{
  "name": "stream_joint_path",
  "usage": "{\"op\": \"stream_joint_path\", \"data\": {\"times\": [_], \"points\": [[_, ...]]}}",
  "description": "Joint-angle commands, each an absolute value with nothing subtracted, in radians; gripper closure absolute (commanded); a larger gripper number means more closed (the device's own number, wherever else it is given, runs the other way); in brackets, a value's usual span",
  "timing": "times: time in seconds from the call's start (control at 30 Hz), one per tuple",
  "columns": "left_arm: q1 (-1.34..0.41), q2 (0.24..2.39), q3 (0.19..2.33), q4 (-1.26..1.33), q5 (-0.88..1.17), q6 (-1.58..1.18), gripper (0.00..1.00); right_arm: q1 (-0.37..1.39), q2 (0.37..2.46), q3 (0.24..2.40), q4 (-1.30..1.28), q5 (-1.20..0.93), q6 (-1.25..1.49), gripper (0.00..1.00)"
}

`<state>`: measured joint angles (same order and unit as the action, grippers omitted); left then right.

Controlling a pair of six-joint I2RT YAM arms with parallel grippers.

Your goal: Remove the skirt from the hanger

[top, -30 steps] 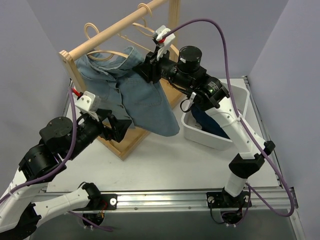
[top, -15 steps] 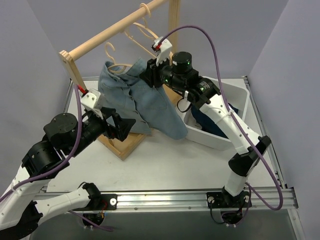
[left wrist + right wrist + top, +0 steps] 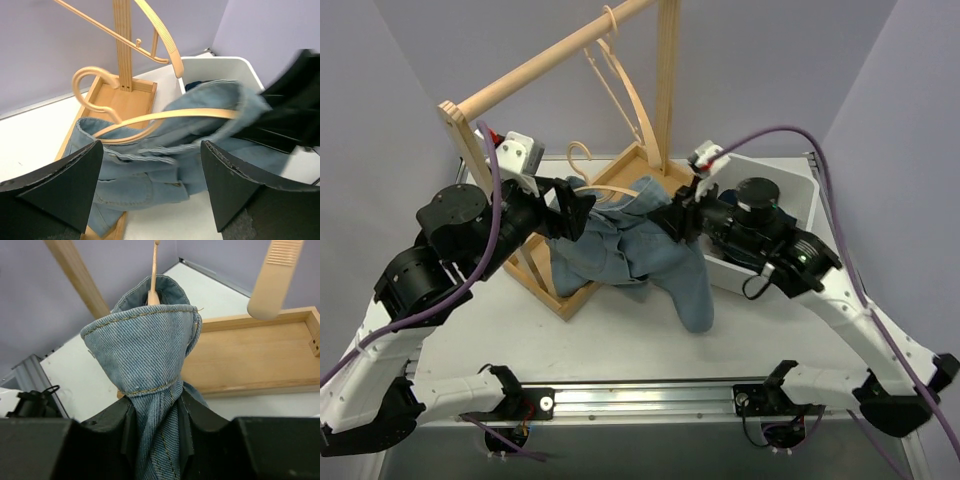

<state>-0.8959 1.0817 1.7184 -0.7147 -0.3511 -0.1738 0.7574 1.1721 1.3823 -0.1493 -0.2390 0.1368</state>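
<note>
Hanger (image 3: 592,190) w/ denim skirt (image 3: 640,245) is off the rack rail (image 3: 550,62) and held low between the two arms, above the tabletop (image 3: 620,330) in front of the rack base. So roughly halfway by my read: garment + hanger are free of the rail, but the skirt's waistband is draped over the hanger arm, not yet separated. Left to do: slide or pull fabric clear of the hanger.

Right gripper (image 3: 157,405) has its fingers clenched on a bunched fold of the skirt's waistband. Left gripper (image 3: 150,180): fingers spread wide, grasping nothing; hanger + skirt sit beyond them, no contact visible.

Views differ. Top view shows overall layout: both arms converging, skirt hem hanging down near the white bin (image 3: 770,275), a 2nd empty hanger (image 3: 620,90) on the rail. Right wrist view alone shows the pinch on the denim and the hanger arm poking up through the waistband loop. Left wrist view shows the hanger's hook (image 3: 90,85) free in the air and its curved arm threaded under the fabric.
</note>
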Motion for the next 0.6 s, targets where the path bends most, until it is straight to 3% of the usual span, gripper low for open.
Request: {"op": "stream_joint_path", "data": {"times": [0.0,0.13,0.23,0.57], "points": [[-0.894,1.12,1.773,-0.761,-0.388,-0.166,0.14,0.769,1.011,1.344,0.008,-0.253,0.187,1.0],[-0.893,1.143,1.787,-0.75,-0.374,-0.189,0.17,0.77,0.94,1.304,-0.041,-0.307,0.19,1.0],[-0.891,1.152,1.805,-0.759,-0.367,-0.193,0.26,0.772,0.897,1.275,-0.058,-0.31,0.206,1.0],[-0.89,1.158,1.812,-0.752,-0.328,-0.253,0.27,0.772,0.773,1.198,-0.06,-0.337,0.233,1.0]]}}
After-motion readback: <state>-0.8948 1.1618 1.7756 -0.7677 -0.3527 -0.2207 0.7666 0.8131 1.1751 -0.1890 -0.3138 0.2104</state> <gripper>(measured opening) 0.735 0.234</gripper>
